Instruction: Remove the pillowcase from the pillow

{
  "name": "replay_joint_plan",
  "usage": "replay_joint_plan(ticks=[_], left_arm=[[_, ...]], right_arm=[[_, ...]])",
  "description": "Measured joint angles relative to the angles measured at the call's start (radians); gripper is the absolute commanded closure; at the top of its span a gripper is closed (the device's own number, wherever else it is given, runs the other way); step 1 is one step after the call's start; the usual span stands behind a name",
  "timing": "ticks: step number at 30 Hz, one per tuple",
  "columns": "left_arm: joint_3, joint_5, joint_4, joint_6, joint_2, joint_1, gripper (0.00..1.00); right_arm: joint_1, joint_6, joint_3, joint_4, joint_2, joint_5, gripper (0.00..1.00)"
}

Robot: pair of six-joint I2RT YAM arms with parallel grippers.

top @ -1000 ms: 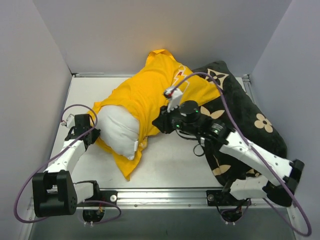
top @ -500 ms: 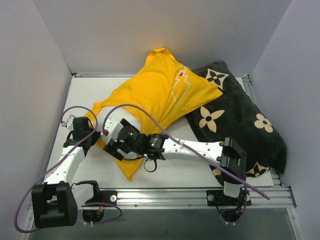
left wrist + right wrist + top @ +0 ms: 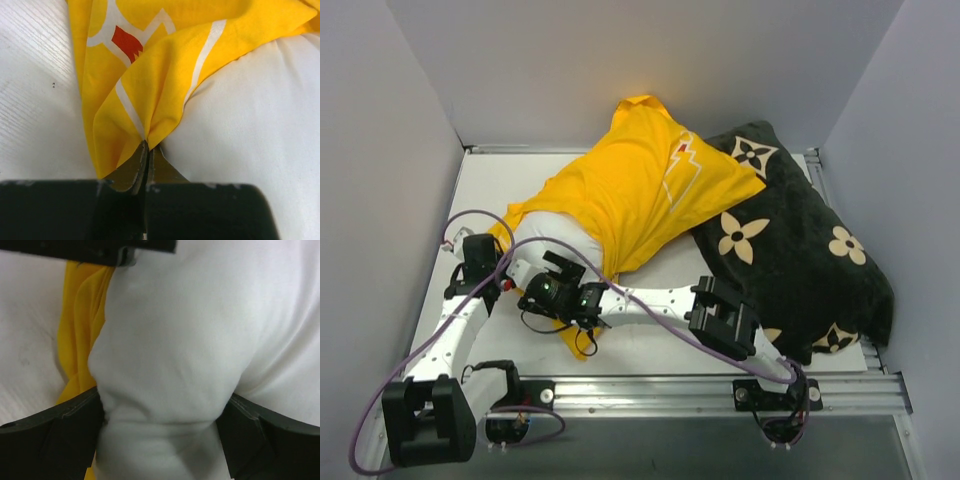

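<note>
The yellow pillowcase (image 3: 630, 190) covers most of the white pillow (image 3: 555, 240), whose near left end is bare. At that left end my left gripper (image 3: 505, 275) is shut on a fold of the pillowcase's edge (image 3: 150, 75). The fabric is pinched at its tips (image 3: 146, 145), beside the bare pillow (image 3: 250, 125). My right gripper (image 3: 552, 272) reaches across to the same bare end. Its jaws stand wide, open (image 3: 162, 410). A bulge of pillow (image 3: 175, 330) fills the gap and presses against both fingers (image 3: 60, 430). A strip of pillowcase (image 3: 80, 330) hangs to the left.
A black pillow with tan flowers (image 3: 790, 250) lies along the right side against the yellow case. Grey walls close off the left, back and right. A metal rail (image 3: 650, 390) runs along the near edge, and the right arm's link (image 3: 720, 320) stretches low across the front.
The right arm swung from the middle of the pillowcase over to the pillow's bare left end, and its jaws went from shut to wide. The left gripper kept its hold.
</note>
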Motion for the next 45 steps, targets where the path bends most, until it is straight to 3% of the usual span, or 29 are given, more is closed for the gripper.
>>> replay_joint_plan(ticks=[1, 2, 4, 11, 17, 30, 45], left_arm=[[0.001, 0.003, -0.002, 0.001, -0.002, 0.0, 1.0], [0.003, 0.006, -0.005, 0.002, -0.003, 0.001, 1.0], [0.009, 0.011, -0.013, 0.002, -0.003, 0.004, 1.0], [0.034, 0.024, -0.023, 0.002, -0.012, 0.003, 1.0], [0.034, 0.024, -0.024, -0.001, -0.011, 0.001, 1.0], [0.068, 0.151, -0.06, -0.068, 0.024, -0.009, 1.0], [0.117, 0.251, -0.108, -0.091, 0.087, 0.017, 1.0]], right_arm=[[0.0, -0.003, 0.012, 0.0, 0.014, 0.021, 0.32], [0.0, -0.003, 0.029, 0.0, 0.03, 0.047, 0.73], [-0.001, -0.001, 0.048, -0.002, 0.042, 0.087, 1.0], [-0.018, 0.055, 0.063, -0.034, 0.028, 0.114, 1.0], [-0.099, 0.205, 0.034, -0.151, -0.122, -0.002, 1.0], [-0.215, 0.409, -0.275, -0.152, -0.507, -0.203, 1.0], [-0.268, 0.482, -0.486, -0.146, -0.832, -0.27, 1.0]])
